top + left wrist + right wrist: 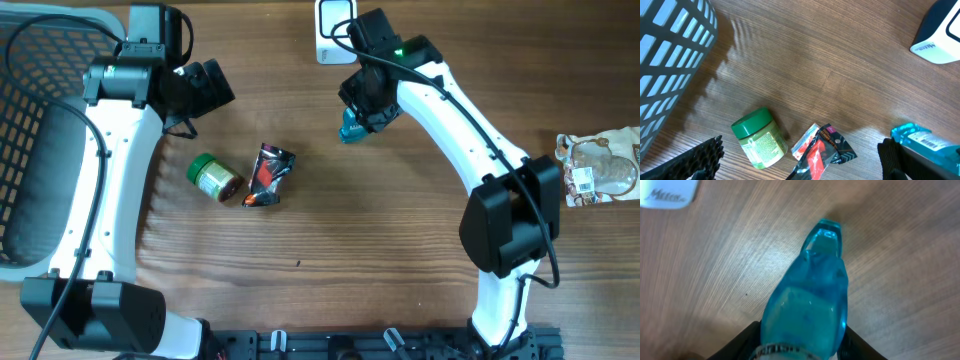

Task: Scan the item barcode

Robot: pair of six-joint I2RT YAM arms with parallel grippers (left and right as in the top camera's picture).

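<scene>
The right gripper (pixel 802 341) clasps the blue bottle (pixel 812 295), one dark finger pressed against each flank at its wider end. The narrow tip points away toward 12 o'clock in the wrist view. Whether the bottle rests on the table (pixel 400 240) or hangs just above it, I cannot tell.

Seen from overhead, the white scanner (pixel 333 30) stands at 12 o'clock from the bottle, near but not touching. The green jar (pixel 214 177) and the crumpled red-and-black packet (pixel 270 175) lie side by side at 8 o'clock. The left gripper (pixel 212 90) hangs at the jar's 12 o'clock, spread wide and empty.

The step in hand looks like the pick-up of the item, with the scan itself not yet done. The left wrist view shows a striped label (pixel 931 142) on the bottle's side, probably the barcode. The next move calls for a lift toward 12 o'clock and a turn of the wrist so that this label faces the scanner's window. The grip must be firm enough that the slick bottle does not twist.
</scene>
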